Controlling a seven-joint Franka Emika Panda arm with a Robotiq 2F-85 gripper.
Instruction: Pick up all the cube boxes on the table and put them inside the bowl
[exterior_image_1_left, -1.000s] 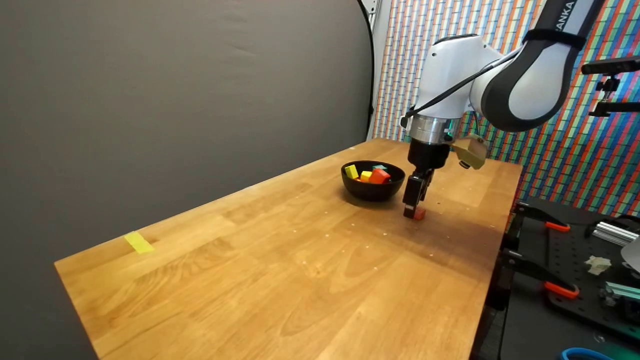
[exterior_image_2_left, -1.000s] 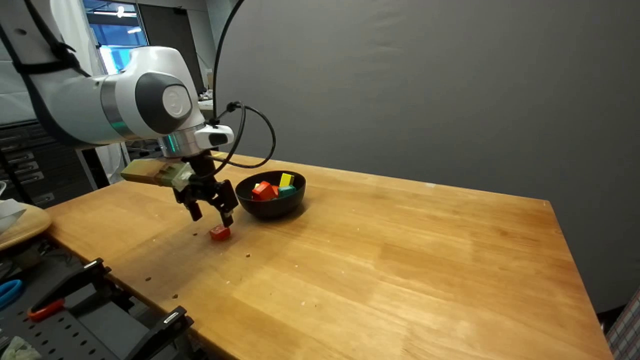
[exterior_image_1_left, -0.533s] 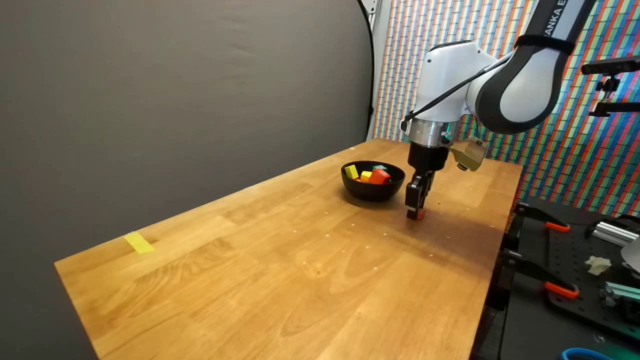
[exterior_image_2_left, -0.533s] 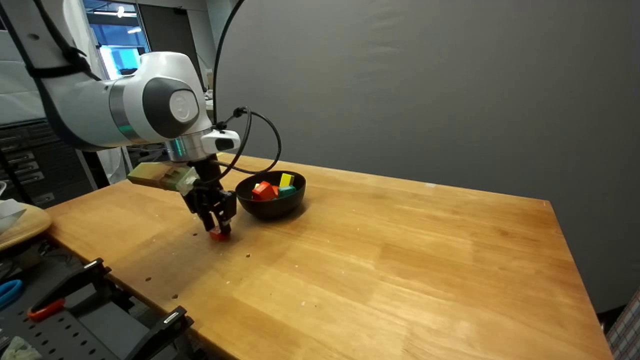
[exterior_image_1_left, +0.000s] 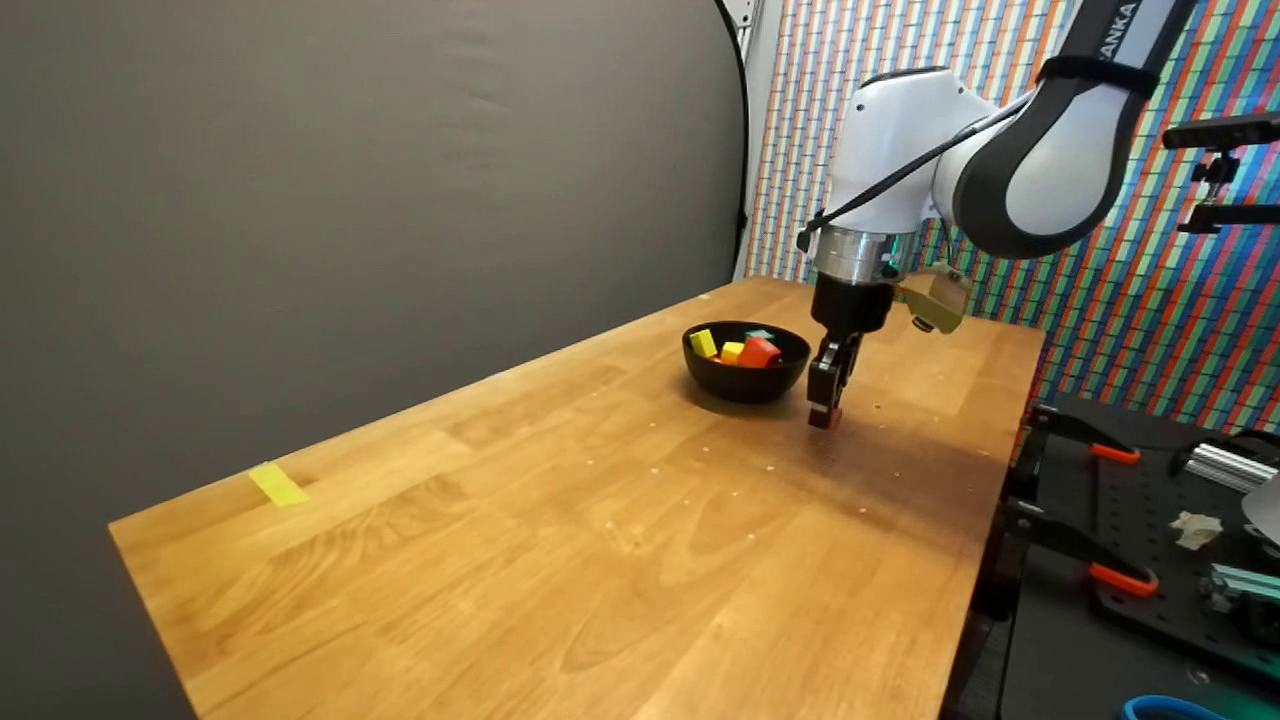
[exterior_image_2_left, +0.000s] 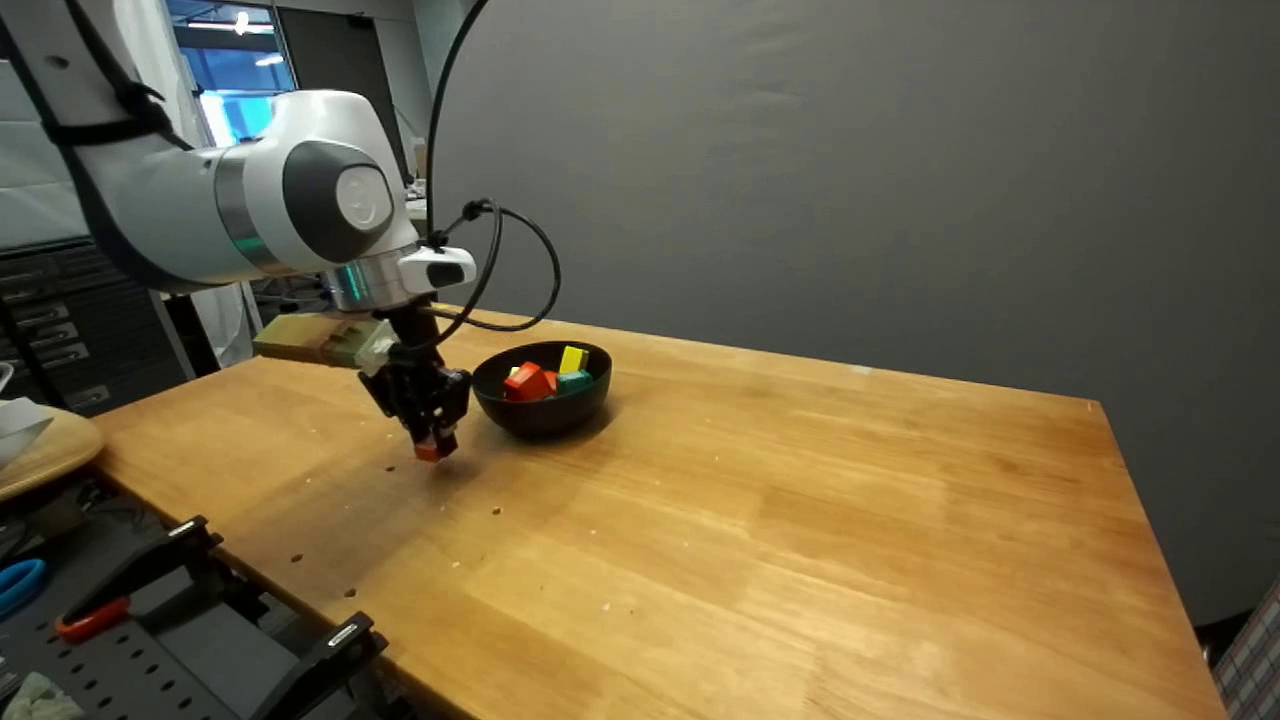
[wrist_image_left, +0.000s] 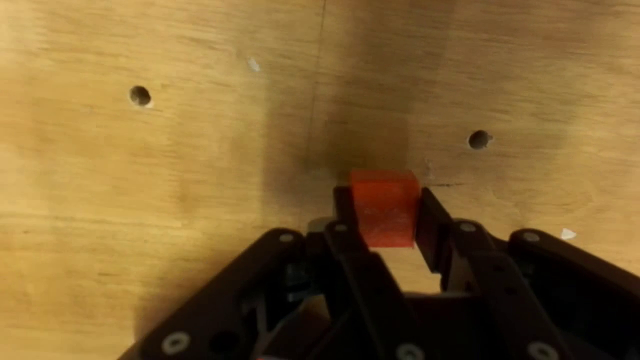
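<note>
Since the red cube (wrist_image_left: 386, 215) seems light and stiff, opposite sides are aptly clasped by the hand (wrist_image_left: 388, 214), set just cube-wide.

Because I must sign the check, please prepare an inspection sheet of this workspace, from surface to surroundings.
Surface: wooden table with small holes and pale specks.
Job's things: black bowl holds red, yellow and green cubes; one red cube is outside it.
Clutter: yellow strip near the table edge.
Tool: shut on that red cube, which seems off the table.
Cables: black cable along the arm.
Surroundings: grey backdrop, patterned sheet, clamps.
</note>
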